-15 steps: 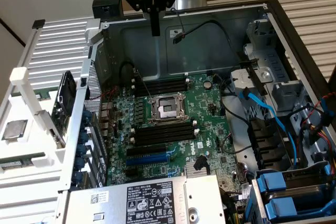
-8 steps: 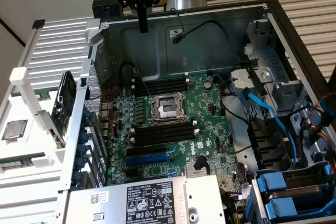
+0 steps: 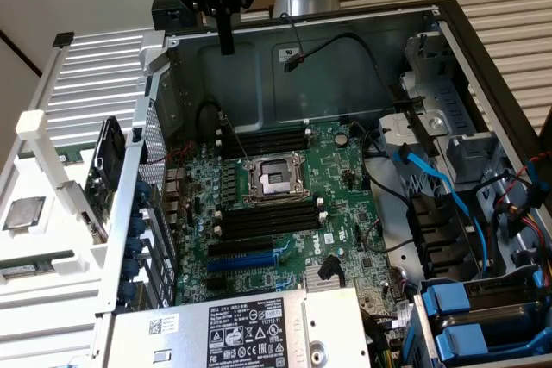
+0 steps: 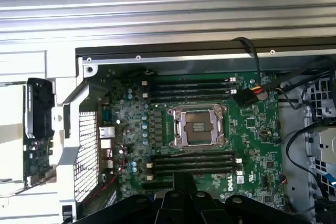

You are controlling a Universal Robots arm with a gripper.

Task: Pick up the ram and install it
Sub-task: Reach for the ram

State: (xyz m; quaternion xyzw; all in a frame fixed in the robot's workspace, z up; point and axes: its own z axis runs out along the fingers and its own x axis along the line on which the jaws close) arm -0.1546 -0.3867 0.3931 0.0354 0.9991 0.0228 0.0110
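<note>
1. Green fills the middle of the scene: a large green motherboard (image 3: 285, 204) lies flat in an open grey metal computer case (image 3: 345, 84). A silver CPU socket (image 3: 276, 178) sits at its centre. In the exterior view, long black memory slots with white end clips (image 3: 263, 140) run at twelve o'clock and at six o'clock of that socket.
2. The black two-fingered gripper (image 3: 226, 47) hangs at eleven o'clock of the socket in the exterior view, above the case's far wall. Its fingers are pressed together on nothing.
3. The ram (image 3: 39, 265), a long thin green circuit-board stick, appears to lie in a white plastic rack (image 3: 33, 127) outside the case. That is at about eight o'clock of the socket and well apart from the gripper. It shows small there, so this is a judgement.
4. Judged from this, the step in hand is the reach for the ram. Nothing is grasped and the slots look bare.
5. To do the reach well, the fingers must spread before they come down. They should pinch the stick across its flat faces near mid-length so it hangs level.
6. A straight vertical approach suits best, because the rack's walls and a black fan card (image 3: 105, 170) stand near the ram.
7. A looped black cable (image 3: 345, 38) at one o'clock of the socket could snag a low carry, so height over the case wall matters.
</note>
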